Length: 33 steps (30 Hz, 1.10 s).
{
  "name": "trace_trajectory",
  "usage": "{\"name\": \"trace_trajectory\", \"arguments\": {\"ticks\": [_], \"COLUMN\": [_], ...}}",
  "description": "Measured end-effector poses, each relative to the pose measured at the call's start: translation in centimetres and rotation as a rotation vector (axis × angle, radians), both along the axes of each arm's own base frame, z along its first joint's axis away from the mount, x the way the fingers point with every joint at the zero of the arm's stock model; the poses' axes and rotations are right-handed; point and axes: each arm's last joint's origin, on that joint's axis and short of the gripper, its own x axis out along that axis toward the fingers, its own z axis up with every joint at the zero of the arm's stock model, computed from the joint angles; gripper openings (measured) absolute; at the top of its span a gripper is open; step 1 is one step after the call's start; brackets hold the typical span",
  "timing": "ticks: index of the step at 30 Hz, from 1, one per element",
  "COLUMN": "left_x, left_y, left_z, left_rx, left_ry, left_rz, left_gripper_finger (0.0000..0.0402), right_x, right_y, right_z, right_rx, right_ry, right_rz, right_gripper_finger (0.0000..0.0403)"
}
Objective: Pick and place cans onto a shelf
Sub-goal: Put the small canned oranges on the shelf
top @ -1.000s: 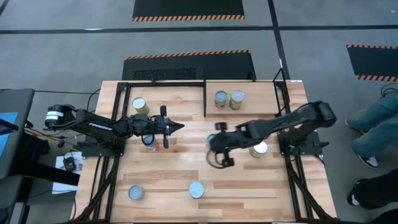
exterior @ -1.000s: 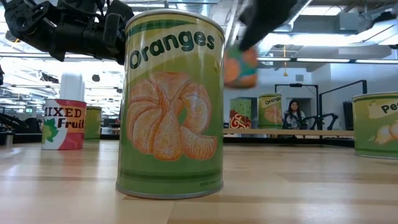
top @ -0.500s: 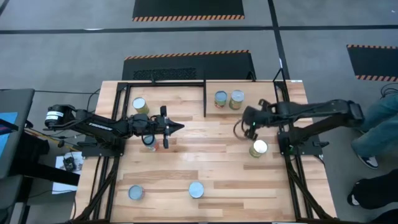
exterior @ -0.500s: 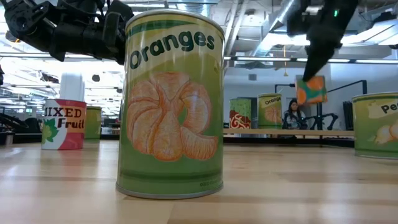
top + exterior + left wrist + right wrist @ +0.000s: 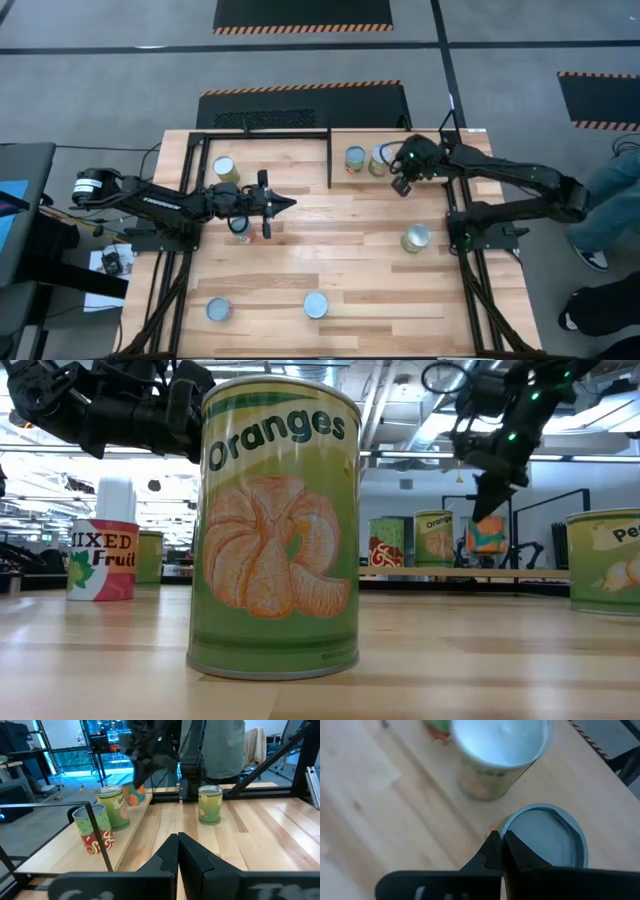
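My right gripper (image 5: 403,182) is shut on a small orange and teal can (image 5: 487,532). It holds the can over the light shelf panel (image 5: 345,140) at the far right, next to two cans (image 5: 355,158) (image 5: 380,158) that stand on their bases on the shelf. The left wrist view also shows the held can (image 5: 134,795). My left gripper (image 5: 272,205) is shut and empty, hovering left of the table's middle above a red can (image 5: 242,232). My right gripper holds the can at the rim (image 5: 496,829) of its pale blue-grey top (image 5: 542,840), pinched between the two fingers, which nearly meet. The fingers come from above, slanting down. The can hangs tilted below them, clear of the shelf.
More cans stand on the table: one at far left (image 5: 225,168), one at right (image 5: 415,238), two near the front edge (image 5: 219,310) (image 5: 316,305). Black frame bars (image 5: 330,160) edge the shelf sections. A person stands at the right (image 5: 610,200).
My right gripper has carried the can from the table's middle toward the far right, up to the two cans on the shelf, and has come lower there. The can has stayed in its hold, clear of the surface.
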Motion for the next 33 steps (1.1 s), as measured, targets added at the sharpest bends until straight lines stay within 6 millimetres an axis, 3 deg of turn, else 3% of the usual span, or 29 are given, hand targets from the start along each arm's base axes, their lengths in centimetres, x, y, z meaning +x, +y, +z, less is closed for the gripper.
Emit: {"name": "trace_trajectory", "arguments": {"ticks": [9, 18, 33], "left_x": [0.0, 0.0, 0.0], "left_y": [0.0, 0.0, 0.0], "left_z": [0.0, 0.0, 0.0], "left_rx": [0.001, 0.001, 0.001], "left_ry": [0.001, 0.002, 0.002], "left_rz": [0.001, 0.001, 0.001], "left_gripper_finger": [0.0, 0.0, 0.0], "right_x": [1.5, 2.0, 1.8], "right_y": [-1.5, -1.9, -1.9], "right_z": [-2.2, -2.6, -2.6], "right_rx": [0.035, 0.027, -0.011], "right_ry": [0.059, 0.057, 0.088], "right_rz": [-0.001, -0.006, -0.056], "right_gripper_finger": [0.0011, 0.0016, 0.0098]}}
